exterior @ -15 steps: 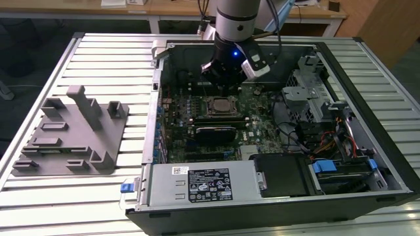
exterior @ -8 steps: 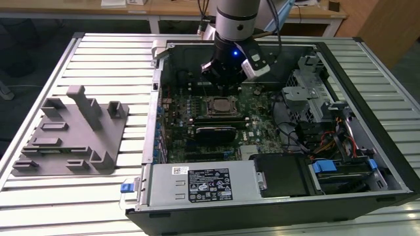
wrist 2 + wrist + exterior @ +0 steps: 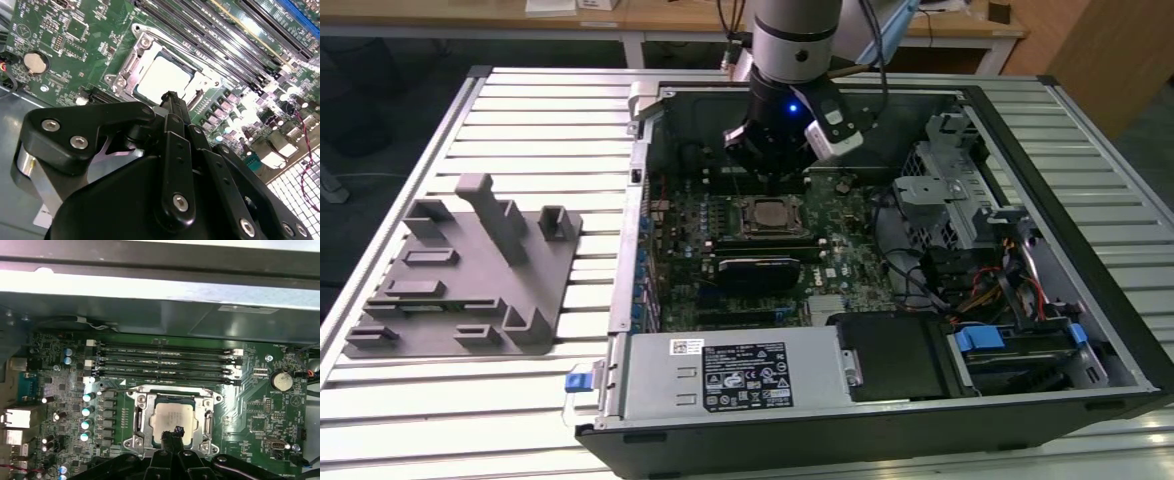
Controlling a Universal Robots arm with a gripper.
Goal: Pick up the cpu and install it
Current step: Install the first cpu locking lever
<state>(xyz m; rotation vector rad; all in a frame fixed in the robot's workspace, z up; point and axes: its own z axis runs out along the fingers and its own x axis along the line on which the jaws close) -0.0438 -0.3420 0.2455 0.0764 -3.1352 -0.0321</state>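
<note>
An open computer case point(image 3: 894, 420) lies on its side on a slatted metal table point(image 3: 520, 120), and everything here is placed against the green motherboard point(image 3: 841, 215) inside it. The cpu point(image 3: 769, 213) sits in the socket frame point(image 3: 736, 228) near the middle of that board, lying flat with its silver top facing up; in the first wrist view the cpu point(image 3: 174, 422) is seated inside the metal frame point(image 3: 138, 415), and in the second wrist view the same chip point(image 3: 162, 80) shows as a pale square ringed by the frame point(image 3: 125, 75). The gripper point(image 3: 771, 172) hangs over the board just beyond the socket, on the side toward the case's far wall, with the arm point(image 3: 794, 40) rising straight above it. In both wrist views its fingers come to one narrow dark tip: in the first wrist view the gripper point(image 3: 173, 432) overlaps the near edge of the chip, and in the second wrist view the gripper point(image 3: 171, 96) ends just beside the chip's edge. The jaws are pressed together with nothing between them. Whether the tip touches the chip cannot be told. Four memory slots point(image 3: 165, 362) run alongside the socket, and a round coin battery point(image 3: 280, 380) sits near the board's edge. Outside the case, to the exterior view's left of the board, a grey plastic tray point(image 3: 467, 275) with upright posts rests on the table.
</note>
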